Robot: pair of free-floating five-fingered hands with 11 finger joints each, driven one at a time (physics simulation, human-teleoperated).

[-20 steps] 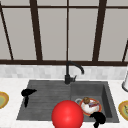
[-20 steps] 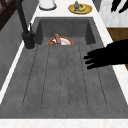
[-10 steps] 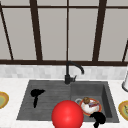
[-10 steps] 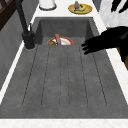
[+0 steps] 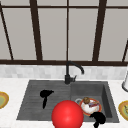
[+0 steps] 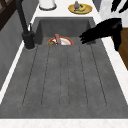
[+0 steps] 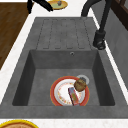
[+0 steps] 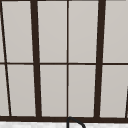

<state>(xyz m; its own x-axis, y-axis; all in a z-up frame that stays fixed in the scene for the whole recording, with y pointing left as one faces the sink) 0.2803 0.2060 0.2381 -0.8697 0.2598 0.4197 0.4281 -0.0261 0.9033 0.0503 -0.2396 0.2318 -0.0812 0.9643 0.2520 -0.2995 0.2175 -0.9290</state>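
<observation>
My left hand (image 5: pixel 45 94) hovers open over the ribbed drainboard (image 6: pixel 62 80). In the left side view the left hand (image 6: pixel 100 32) points its straight fingers toward the basin, and it shows at the far end in the right side view (image 7: pixel 40 3). It holds nothing. My right hand (image 5: pixel 98 117) hangs at the basin's front edge, its fingers (image 6: pixel 120 6) straight. In the basin lies a red-rimmed plate (image 7: pixel 53 92) carrying a brown round item (image 7: pixel 80 85) and a reddish packet (image 7: pixel 73 96). A big red ball (image 5: pixel 67 115) sits at the front.
The black faucet (image 5: pixel 68 75) stands behind the sink, between drainboard and basin. Yellow plates lie on the counter at the left (image 5: pixel 2 100) and right (image 5: pixel 123 110). A white container (image 5: pixel 125 83) stands at the far right. A window spans the wall behind.
The left hand has moved right across the drainboard, closer to the basin and the plate. The right hand, the ball and the plate have stayed put.
</observation>
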